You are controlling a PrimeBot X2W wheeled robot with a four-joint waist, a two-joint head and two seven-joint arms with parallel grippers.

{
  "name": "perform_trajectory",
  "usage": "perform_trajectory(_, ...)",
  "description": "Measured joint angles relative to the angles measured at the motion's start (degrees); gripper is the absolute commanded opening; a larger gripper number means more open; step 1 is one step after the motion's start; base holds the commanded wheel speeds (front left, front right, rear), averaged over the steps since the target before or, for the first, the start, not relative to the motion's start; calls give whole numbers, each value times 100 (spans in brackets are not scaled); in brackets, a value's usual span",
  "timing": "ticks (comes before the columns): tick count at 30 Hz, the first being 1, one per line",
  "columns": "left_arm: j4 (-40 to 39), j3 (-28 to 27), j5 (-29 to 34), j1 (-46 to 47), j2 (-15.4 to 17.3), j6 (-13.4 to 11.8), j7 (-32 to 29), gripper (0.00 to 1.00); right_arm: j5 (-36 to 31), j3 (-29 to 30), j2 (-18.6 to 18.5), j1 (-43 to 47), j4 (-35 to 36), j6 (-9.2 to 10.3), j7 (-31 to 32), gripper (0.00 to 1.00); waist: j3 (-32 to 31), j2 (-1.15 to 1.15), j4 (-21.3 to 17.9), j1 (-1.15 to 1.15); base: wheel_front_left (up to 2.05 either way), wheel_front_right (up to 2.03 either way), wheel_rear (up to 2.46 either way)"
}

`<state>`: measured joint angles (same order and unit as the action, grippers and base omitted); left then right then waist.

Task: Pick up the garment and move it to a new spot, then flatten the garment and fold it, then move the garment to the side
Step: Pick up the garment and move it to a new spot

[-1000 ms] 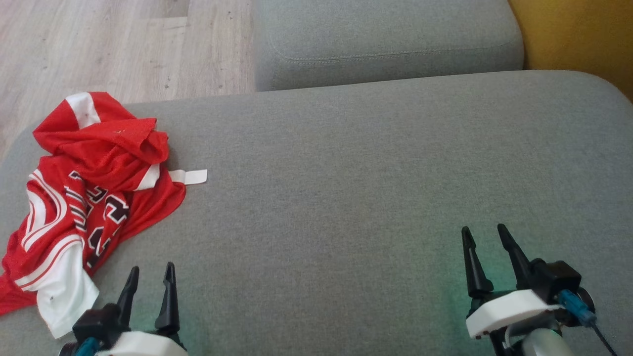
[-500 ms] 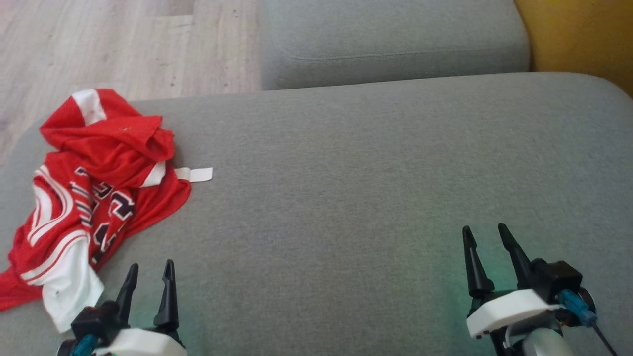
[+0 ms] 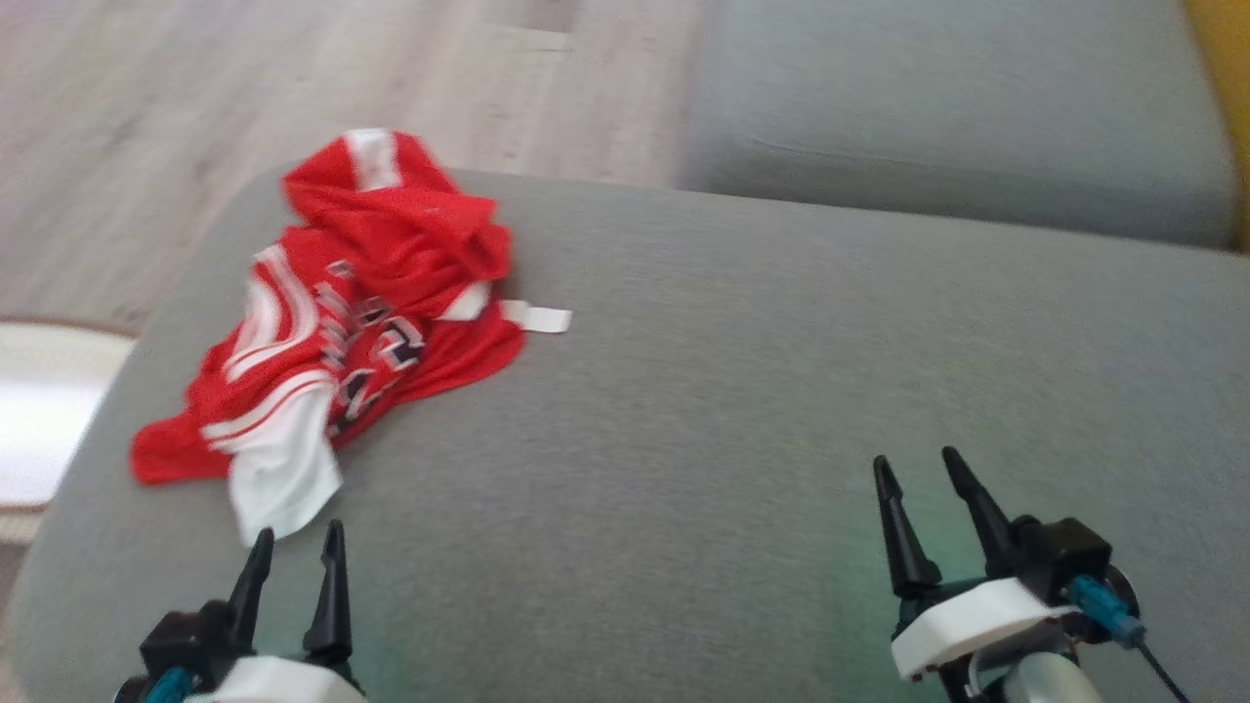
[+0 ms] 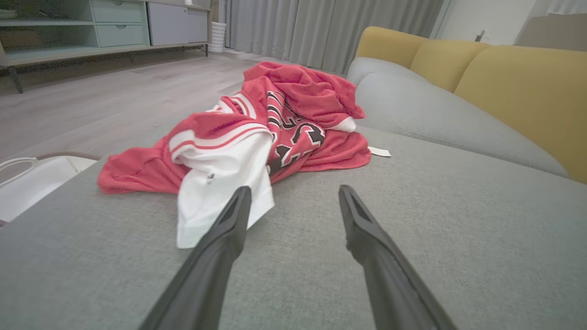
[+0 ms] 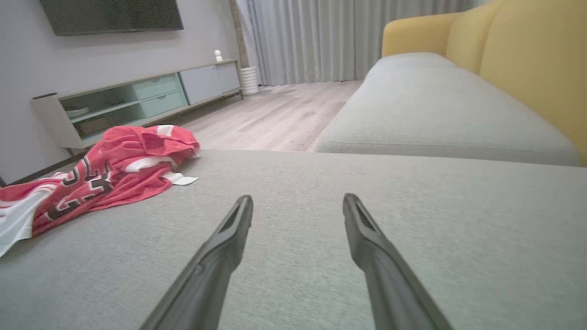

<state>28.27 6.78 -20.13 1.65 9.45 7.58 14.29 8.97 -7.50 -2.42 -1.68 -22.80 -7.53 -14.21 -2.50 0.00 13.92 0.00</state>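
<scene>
Garment (image 3: 361, 312) crumpled at left edge of sofa seat (image 3: 732, 391), ungrasped; left hand (image 3: 299, 528), nearest, and right hand (image 3: 915, 457) released, ready for pickup.

Free room: I find bare grey seat cushion (image 3: 742, 391) from centre to right, open ahead of my right tool (image 3: 915, 456).
Obstacle: crumpled red garment (image 3: 391, 254) heaped far left, white hem just beyond my left tool (image 3: 299, 529), whose fingers stand apart.
Boundary: yellow backrest (image 5: 527, 59), far right.
</scene>
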Motion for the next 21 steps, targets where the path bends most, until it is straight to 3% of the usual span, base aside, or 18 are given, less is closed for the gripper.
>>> perform_trajectory(7,-130,-71,-134,-195,62,0,0,100,12,-269,0,-8,-59,0,0,100,-103,0,561,0,0,0,0)
perform_trajectory(12,-354,-77,-471,-96,160,0,-63,100,-11,-341,1,-31,-60,0,0,100,12,0,542,0,0,0,0)
perform_trajectory(21,-1090,-172,-1513,1148,784,0,-1397,100,-385,-241,-12,-580,138,0,0,100,770,0,351,1,0,0,0)
